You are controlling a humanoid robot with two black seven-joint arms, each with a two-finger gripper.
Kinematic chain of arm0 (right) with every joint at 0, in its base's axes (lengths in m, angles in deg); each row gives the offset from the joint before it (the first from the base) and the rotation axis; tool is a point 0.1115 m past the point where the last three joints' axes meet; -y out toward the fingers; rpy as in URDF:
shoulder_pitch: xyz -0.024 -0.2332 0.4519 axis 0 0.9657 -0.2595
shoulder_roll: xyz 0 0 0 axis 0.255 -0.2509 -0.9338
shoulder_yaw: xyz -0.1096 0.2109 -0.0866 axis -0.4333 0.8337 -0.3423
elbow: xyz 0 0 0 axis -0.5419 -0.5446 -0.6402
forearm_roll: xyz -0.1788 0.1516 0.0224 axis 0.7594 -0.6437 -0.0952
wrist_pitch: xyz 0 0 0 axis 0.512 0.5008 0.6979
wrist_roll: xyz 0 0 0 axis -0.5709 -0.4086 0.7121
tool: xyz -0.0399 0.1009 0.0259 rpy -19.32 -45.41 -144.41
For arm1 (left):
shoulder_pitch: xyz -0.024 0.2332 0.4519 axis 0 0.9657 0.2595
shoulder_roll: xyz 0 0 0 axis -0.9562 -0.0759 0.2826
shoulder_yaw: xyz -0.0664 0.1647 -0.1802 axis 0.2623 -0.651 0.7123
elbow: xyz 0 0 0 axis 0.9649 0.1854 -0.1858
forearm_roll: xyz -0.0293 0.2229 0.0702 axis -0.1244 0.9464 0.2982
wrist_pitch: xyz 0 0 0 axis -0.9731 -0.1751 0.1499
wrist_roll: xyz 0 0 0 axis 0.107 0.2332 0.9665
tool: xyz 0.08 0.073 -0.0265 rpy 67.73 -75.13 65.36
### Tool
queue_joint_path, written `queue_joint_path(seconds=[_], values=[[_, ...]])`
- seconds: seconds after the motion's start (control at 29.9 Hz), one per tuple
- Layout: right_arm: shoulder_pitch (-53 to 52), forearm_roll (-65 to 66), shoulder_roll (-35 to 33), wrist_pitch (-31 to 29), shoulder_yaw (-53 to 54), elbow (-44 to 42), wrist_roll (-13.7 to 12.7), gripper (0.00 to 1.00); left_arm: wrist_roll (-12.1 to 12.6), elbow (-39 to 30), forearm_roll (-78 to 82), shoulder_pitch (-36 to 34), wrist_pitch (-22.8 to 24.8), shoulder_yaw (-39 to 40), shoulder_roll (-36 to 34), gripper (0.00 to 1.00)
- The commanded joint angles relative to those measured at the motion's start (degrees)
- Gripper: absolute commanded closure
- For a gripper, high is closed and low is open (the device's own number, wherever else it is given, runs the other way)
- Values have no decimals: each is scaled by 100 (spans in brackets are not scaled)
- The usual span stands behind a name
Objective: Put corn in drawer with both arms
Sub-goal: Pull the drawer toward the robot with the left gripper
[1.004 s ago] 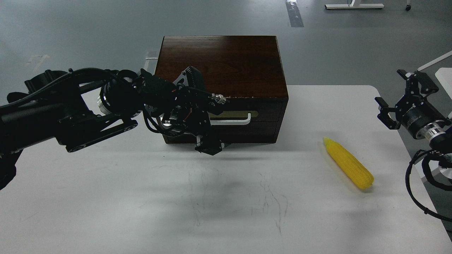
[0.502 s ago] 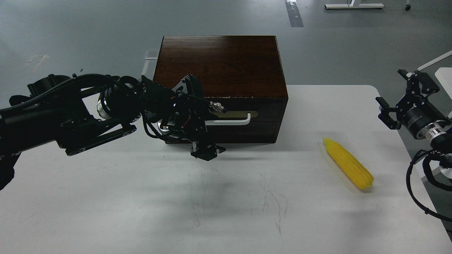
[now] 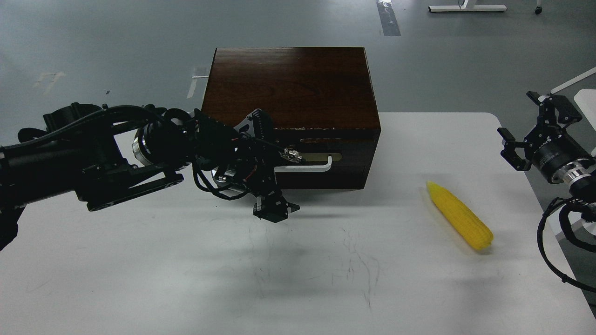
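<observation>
Your left claw point(image 3: 274, 211) has begun drawing the drawer point(image 3: 326, 156) out of the box; its grip is unreadable. Right claw point(image 3: 531, 128) gapes empty, corn point(image 3: 460, 215) untouched beside the box.

No legible text, label, brand mark, number or sign appears in the head view. The black right-arm two-finger gripper point(image 3: 531, 128) near the right table edge carries small pale marks on its body, too small to read.
</observation>
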Motion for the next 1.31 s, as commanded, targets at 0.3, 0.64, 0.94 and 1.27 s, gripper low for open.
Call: queue_joint_path(seconds=[0.3, 0.64, 0.94, 1.27], values=[[0, 0, -1, 0, 8, 1, 0, 0, -3, -642, -2, -124, 41, -365, -54, 2], [0, 0, -1, 0, -1, 1, 0, 0, -3, -888, -2, -318, 67, -365, -72, 2], [0, 0, -1, 0, -9, 1, 0, 0, -3, -1240, -2, -300, 222, -444, -274, 2], [9, 0, -1, 0, -9, 1, 0, 0, -3, -1556, -2, -212, 222, -470, -441, 2]])
